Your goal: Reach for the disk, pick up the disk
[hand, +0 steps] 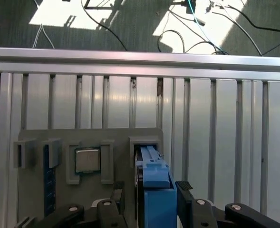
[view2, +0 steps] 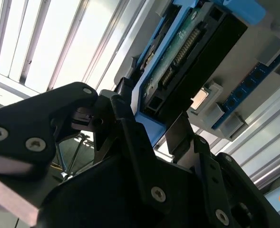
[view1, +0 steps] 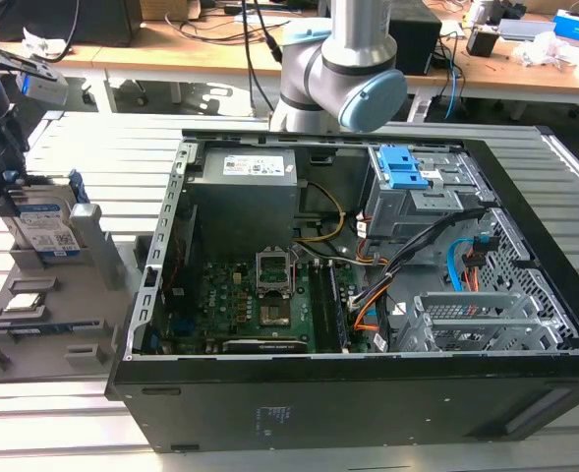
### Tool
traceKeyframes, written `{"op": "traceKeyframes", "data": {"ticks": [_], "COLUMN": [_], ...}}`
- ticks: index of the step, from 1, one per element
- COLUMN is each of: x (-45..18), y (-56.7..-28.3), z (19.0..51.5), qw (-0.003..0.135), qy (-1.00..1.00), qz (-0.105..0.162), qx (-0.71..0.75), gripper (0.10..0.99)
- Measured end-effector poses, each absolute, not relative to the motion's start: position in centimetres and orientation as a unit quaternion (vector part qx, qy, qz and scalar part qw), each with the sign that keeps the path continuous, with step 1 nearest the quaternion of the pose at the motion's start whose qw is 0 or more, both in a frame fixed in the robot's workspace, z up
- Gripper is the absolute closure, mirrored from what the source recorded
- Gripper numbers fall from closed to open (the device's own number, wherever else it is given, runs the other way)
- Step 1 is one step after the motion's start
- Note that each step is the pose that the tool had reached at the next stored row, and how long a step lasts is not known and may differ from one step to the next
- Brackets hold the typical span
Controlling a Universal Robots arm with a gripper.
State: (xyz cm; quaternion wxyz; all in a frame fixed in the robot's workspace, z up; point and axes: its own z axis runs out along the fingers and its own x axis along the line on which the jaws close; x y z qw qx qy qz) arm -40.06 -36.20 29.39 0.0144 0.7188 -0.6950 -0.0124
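**A:** Where is the disk relative to the fingers?

**B:** You have the disk (hand: 154, 187) right between the fingers (hand: 183, 189). It stands on edge in a slot of the grey holder (hand: 35, 137). The fingers straddle its upper end, one on each side.

**A:** Are they closed on it?

**B:** Not tight. Your fingers are spread slightly wider than the disk. In the second wrist view, a sliver of light shows between one black pad and the blue frame.

**A:** What does it look like up close?

**B:** It's a flat metal slab framed in bright blue plastic. The second wrist view shows you one face, a green circuit board with a row of small contacts. The exterior view shows you the other face, with a white-and-blue label. There the holder sits at the exterior view's left on the ribbed metal desk (view1: 63, 433), beside the open black computer case (view1: 368, 413).

**A:** Is anything else in the holder?

**B:** In the first wrist view, a square silver chip (hand: 87, 160) lies flat in its own pocket, just beside the disk's slot.
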Motion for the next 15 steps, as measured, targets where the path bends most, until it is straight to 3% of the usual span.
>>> {"op": "traceKeyframes", "data": {"ticks": [5, 7, 9, 15], "x": [-40.06, -40.06, -40.06, -40.06], "y": [-36.2, -36.2, -36.2, -36.2], "z": [29.38, 29.38, 29.38, 29.38], "qw": [0.014, 0.014, 0.015, 0.015], "qy": [-0.695, -0.695, -0.695, -0.695], "qz": [-0.012, -0.012, -0.012, -0.012], "qx": [0.719, 0.719, 0.719, 0.719], "gripper": [0.561, 0.69, 0.722, 0.722]}}
